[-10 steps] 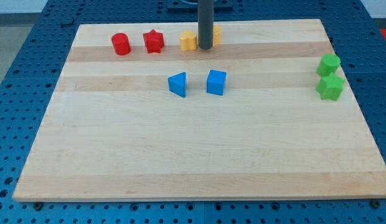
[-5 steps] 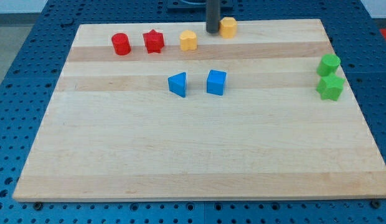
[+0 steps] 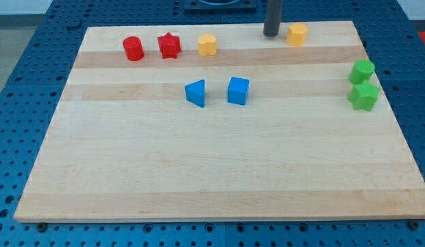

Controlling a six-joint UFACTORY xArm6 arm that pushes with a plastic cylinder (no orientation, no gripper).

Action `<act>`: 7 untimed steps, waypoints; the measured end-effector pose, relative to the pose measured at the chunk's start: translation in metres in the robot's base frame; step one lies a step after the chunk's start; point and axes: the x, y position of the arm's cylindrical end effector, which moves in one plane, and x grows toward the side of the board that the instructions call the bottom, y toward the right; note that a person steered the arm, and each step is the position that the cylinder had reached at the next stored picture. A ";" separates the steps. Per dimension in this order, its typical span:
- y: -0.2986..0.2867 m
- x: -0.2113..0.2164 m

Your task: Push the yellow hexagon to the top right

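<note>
You have the yellow hexagonal block (image 3: 297,33) near the wooden surface's (image 3: 219,171) top edge, my tip (image 3: 271,34) just beside its left (no hand here), yet short of the top right corner.

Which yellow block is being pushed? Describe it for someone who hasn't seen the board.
Follow the wooden board's top edge toward the view's right. The yellow hexagon sits there, just right of my tip. The other yellow block lies further left, beside the red star.

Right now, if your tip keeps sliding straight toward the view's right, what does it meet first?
My tip would meet the yellow hexagon first; it sits just to the view's right of the tip, with a small gap, though depth makes that hard to judge.
</note>
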 end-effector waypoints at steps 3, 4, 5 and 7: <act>0.045 0.018; 0.047 0.013; 0.045 0.002; 0.081 0.001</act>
